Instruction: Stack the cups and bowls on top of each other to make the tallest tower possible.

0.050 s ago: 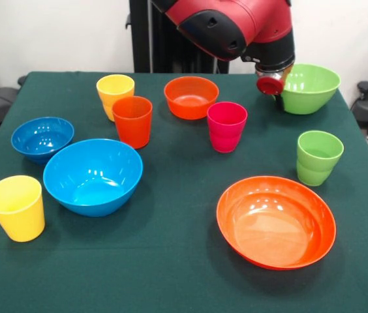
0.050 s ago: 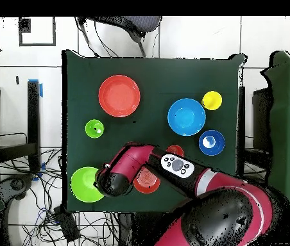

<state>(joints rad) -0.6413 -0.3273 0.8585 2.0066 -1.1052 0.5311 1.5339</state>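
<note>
Nothing is stacked yet; all ten pieces are seen standing singly on the table [image 1: 171,274].

Nearest the front edge: yellow cup [image 1: 15,207] by the front-left corner, wide orange bowl [image 1: 276,220] front-right. Behind these, large blue bowl [image 1: 93,176] and small blue bowl [image 1: 42,138] are set close together on the left; green cup [image 1: 318,157] is placed near the right edge. Mid-table, orange cup [image 1: 132,121] is seen in front of a 2nd yellow cup [image 1: 115,93], touching or just beside it, w/ pink cup [image 1: 226,126] to the right. Small orange bowl [image 1: 191,97] is found toward the far edge, lime bowl [image 1: 309,87] by the far-right corner.

Gripper [image 1: 270,85] is held at the lime bowl's rim, at the far edge. Its state cannot be told, nor whether that rim is held.

Risks, as judged:
- lime bowl could be nudged off the corner if the arm is moved while at its rim.
- glossy tapered walls may slip from a pinch, so a cup could be dropped or tipped.
- yellow/orange cup pair could be knocked together when one is taken.
- tower may lean if cups are set off-centre on bowls.
</note>
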